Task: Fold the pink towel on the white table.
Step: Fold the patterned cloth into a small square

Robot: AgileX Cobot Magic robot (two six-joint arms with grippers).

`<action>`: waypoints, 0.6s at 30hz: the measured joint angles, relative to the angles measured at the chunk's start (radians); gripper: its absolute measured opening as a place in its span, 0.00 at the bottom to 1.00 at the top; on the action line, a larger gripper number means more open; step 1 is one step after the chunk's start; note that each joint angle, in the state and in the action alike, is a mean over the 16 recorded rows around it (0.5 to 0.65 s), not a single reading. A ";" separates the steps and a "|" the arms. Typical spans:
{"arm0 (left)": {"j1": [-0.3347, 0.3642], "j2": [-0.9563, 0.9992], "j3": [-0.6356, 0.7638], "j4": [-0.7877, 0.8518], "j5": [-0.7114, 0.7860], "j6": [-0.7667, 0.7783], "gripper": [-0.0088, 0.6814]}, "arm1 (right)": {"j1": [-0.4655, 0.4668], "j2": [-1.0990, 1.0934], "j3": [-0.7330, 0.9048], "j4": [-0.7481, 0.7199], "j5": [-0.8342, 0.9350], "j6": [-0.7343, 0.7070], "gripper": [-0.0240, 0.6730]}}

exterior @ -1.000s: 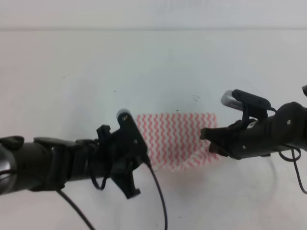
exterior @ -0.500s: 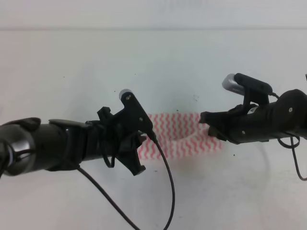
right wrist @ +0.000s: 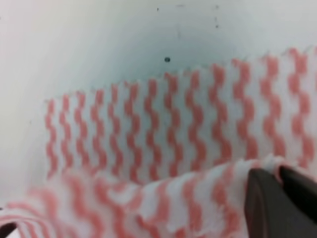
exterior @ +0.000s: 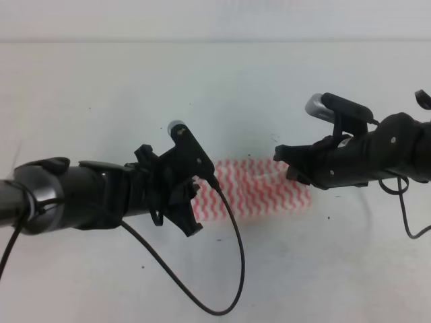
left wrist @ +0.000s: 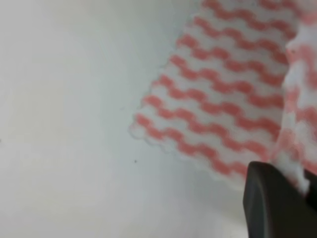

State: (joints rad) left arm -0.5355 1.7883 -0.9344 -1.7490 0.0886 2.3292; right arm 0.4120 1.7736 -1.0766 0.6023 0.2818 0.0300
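Note:
The pink towel (exterior: 259, 190) lies on the white table (exterior: 101, 74) at the middle, showing as a short zigzag-striped band between my two arms. My left gripper (exterior: 193, 205) is at the towel's left end, shut on its near edge. In the left wrist view the pinched edge of the towel (left wrist: 297, 99) rises from the dark fingers (left wrist: 270, 203) above the flat layer. At the right end my right gripper (exterior: 291, 167) is shut on the other near corner. The right wrist view has that lifted edge (right wrist: 148, 198) hanging over the flat layer (right wrist: 163, 124) beside the fingertips (right wrist: 262, 203).
A black cable (exterior: 232, 269) loops from the left arm down over the near table. Small dark specks (exterior: 90, 108) dot the surface. The table's far edge (exterior: 215, 42) runs across the top of the high view.
Both grippers have moved toward the far side of the table, carrying the towel's near edge over the flat part. The visible towel has grown shorter front to back.

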 joint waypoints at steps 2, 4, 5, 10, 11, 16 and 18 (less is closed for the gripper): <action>0.006 0.004 -0.004 0.000 0.000 -0.002 0.01 | -0.002 0.014 -0.019 -0.002 0.007 0.000 0.01; 0.013 0.007 -0.007 0.000 0.002 -0.005 0.01 | -0.005 0.026 -0.036 -0.005 0.014 -0.001 0.01; 0.016 0.009 -0.010 0.000 0.004 -0.006 0.01 | -0.007 0.032 -0.043 -0.006 0.018 -0.001 0.01; 0.030 0.021 -0.027 -0.001 0.022 -0.013 0.01 | -0.021 0.052 -0.074 -0.013 0.036 -0.002 0.01; 0.032 0.024 -0.032 -0.001 0.025 -0.013 0.01 | -0.024 0.055 -0.079 -0.014 0.041 -0.002 0.01; 0.036 0.043 -0.057 -0.001 0.038 -0.015 0.01 | -0.039 0.065 -0.096 -0.018 0.057 -0.002 0.01; 0.036 0.051 -0.067 -0.001 0.038 -0.015 0.01 | -0.043 0.067 -0.099 -0.019 0.059 -0.003 0.01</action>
State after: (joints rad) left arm -0.4991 1.8388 -1.0015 -1.7498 0.1265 2.3142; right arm 0.3691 1.8411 -1.1753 0.5832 0.3412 0.0272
